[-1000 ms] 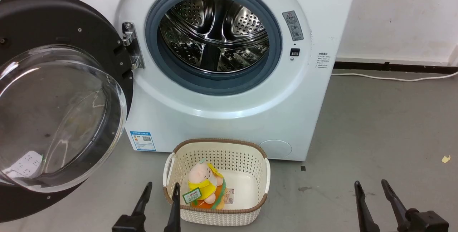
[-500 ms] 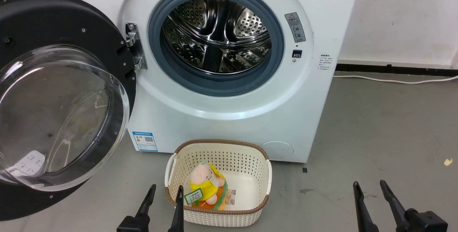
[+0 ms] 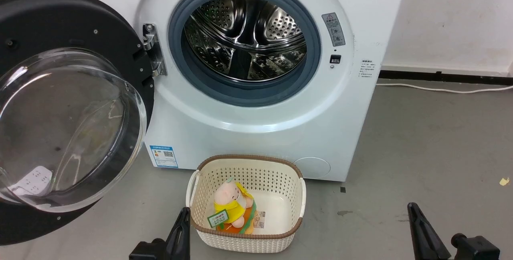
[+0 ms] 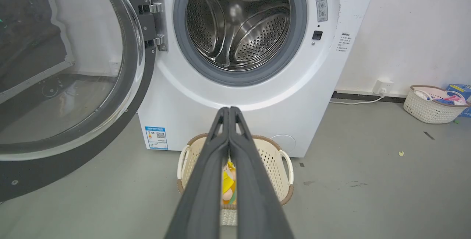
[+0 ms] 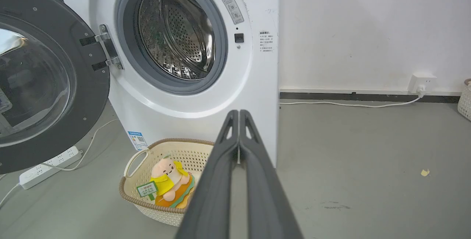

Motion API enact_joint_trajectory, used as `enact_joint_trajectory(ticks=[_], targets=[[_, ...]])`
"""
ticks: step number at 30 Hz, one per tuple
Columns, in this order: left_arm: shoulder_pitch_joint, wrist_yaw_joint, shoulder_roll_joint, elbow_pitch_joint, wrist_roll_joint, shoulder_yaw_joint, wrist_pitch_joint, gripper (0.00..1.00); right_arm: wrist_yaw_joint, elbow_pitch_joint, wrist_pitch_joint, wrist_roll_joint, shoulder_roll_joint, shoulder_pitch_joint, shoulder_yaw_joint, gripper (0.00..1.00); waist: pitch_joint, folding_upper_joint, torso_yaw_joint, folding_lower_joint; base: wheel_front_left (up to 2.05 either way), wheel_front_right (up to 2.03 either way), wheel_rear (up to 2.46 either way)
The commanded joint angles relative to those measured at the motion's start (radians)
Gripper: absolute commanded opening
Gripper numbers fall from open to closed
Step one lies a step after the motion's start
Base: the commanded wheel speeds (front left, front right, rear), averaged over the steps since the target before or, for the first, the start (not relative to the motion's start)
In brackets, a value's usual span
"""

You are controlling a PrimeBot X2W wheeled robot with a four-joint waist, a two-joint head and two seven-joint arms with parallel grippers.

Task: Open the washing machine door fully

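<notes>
Your washing machine door [image 3: 68, 119] stands wide at frame left (likely done); left gripper [image 4: 229, 110] and right gripper [image 5: 239, 112] both pinched together, empty.

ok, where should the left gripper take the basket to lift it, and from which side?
Probably the white loop handle on the left end of the basket, from above: it bows off the perforated wall, leaving a gap for a finger. The left gripper is nearest but shut, so open first.
</notes>
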Motion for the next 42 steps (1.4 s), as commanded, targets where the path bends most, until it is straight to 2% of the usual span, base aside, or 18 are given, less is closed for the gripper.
enact_joint_trajectory(ticks=[1, 42], targets=[[-0.003, 0.0, 0.0, -0.004, 0.004, 0.003, 0.007, 0.0, 0.0, -0.004, 0.007, -0.004, 0.0, -0.004, 0.001, 0.0, 0.001, 0.0, 0.0, 0.0, 0.0, 0.0, 0.0], [-0.034, -0.012, 0.001, -0.05, 0.051, 0.054, 0.089, 0.0, 0.0, -0.045, 0.089, -0.052, 0.002, -0.041, 0.007, 0.0, 0.029, 0.0, -0.008, 0.0, 0.0, 0.0, 0.0]])
